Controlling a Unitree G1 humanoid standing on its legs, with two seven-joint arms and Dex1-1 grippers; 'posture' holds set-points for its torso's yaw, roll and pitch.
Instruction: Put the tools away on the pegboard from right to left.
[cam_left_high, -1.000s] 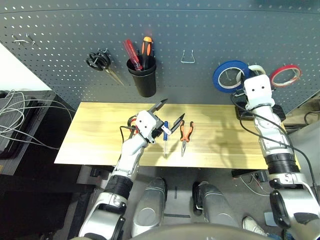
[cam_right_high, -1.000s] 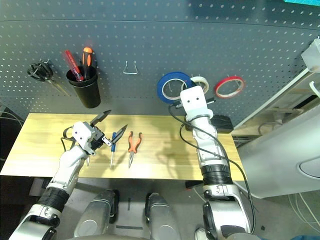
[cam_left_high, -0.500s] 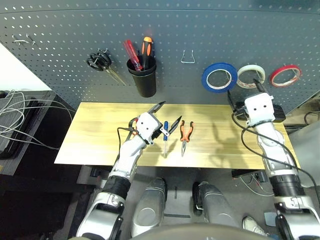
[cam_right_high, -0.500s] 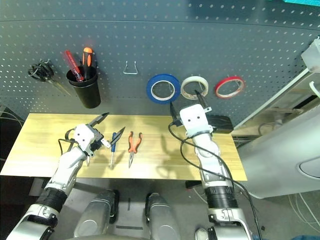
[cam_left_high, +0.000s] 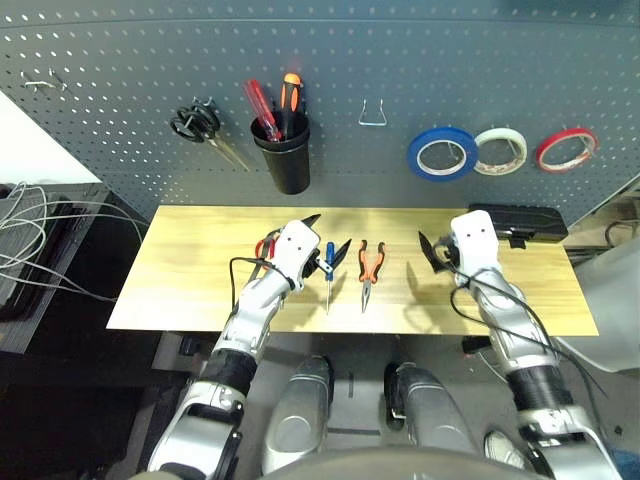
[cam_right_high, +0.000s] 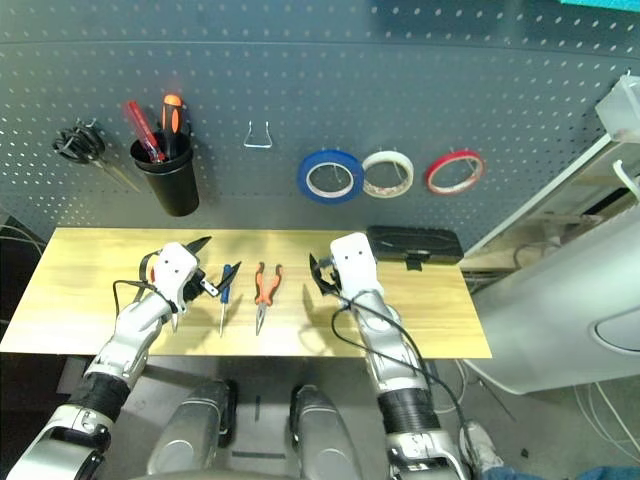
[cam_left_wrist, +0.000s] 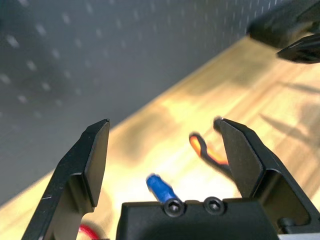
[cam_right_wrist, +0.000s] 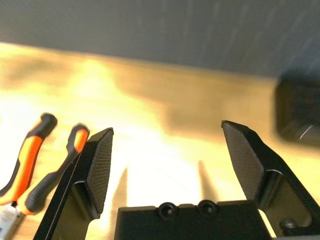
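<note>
Pliers (cam_left_high: 371, 268), small, with orange-and-black moulded grips and bare steel jaws, lie on the pale wooden tabletop (cam_left_high: 200, 260), long axis running from the pegboard side toward us, handles at the far end and nose at the near end. We judge them the next tool due, since the blue tape ring (cam_left_high: 441, 154) already hangs on the dark grey perforated pegboard (cam_left_high: 420, 60), left of the white tape roll (cam_left_high: 500, 150) and the red tape roll (cam_left_high: 565, 149). Our right gripper (cam_left_high: 431, 253) is moving well above the table just to the right of the pliers, fingers spread wide and holding nothing; in its wrist view the two orange grips lie just beyond one finger (cam_right_wrist: 92, 172). We read the right arm as the one better placed for them, with a short sideways shift needed to straddle the handles across their narrow width.

Immediately left of the pliers lies the slim blue-handled screwdriver (cam_left_high: 329, 265), parallel to them. Our left gripper (cam_left_high: 328, 237) hangs over it, fingers likewise wide apart and empty. The red-handled scissors (cam_left_high: 263, 247) peek out beside the left wrist, mostly hidden.

On the board, a bent wire hook (cam_left_high: 373, 113) stands free above the pliers; further left are a matte black cup (cam_left_high: 284, 162) holding screwdrivers and black-handled scissors (cam_left_high: 198, 124).
</note>
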